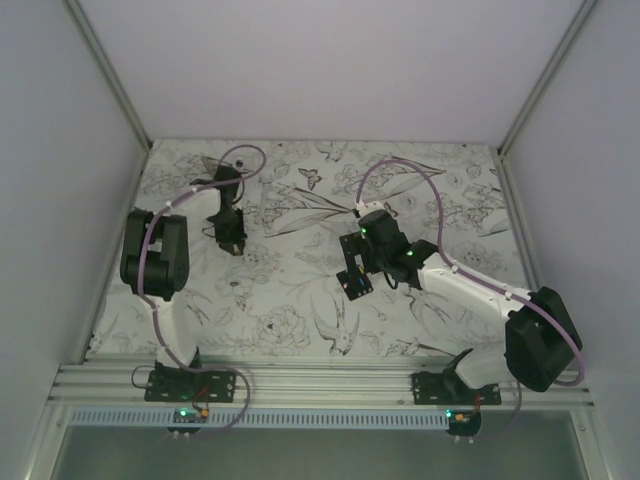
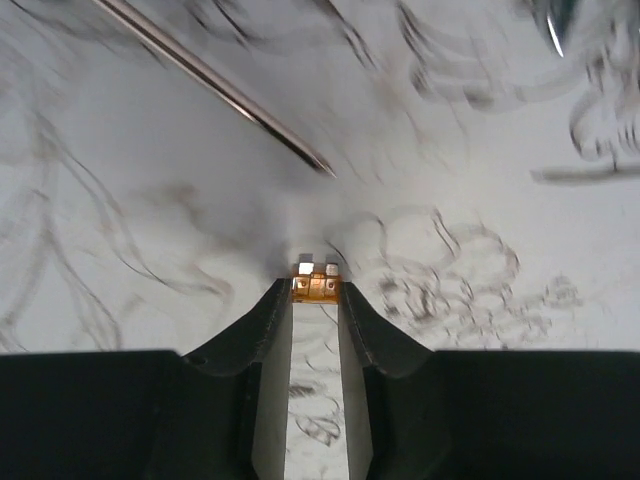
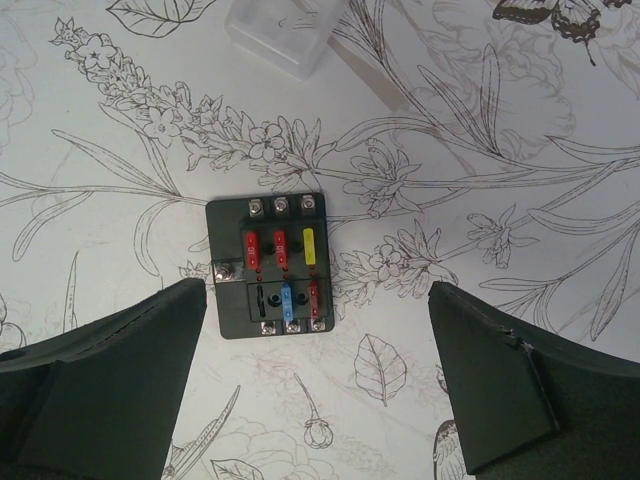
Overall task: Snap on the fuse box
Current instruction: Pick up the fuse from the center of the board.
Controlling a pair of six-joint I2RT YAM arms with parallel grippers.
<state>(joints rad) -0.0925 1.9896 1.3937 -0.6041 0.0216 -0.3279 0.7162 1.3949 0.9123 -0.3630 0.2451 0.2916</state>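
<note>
The fuse box (image 3: 268, 265) lies on the counter (image 3: 480, 150) ahead of, between, the wide-spread right fingers (image 3: 100, 380), long axis pointing away; the distant left fingers (image 2: 250, 340) pinch an orange fuse (image 2: 316, 287).

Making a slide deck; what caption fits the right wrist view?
Open right gripper above the fuse box on a floral table.

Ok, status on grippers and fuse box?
Left gripper pinching small orange fuse. Right gripper open above flat black plastic fuse box. Clear plastic cover lies beyond, apart.
</note>
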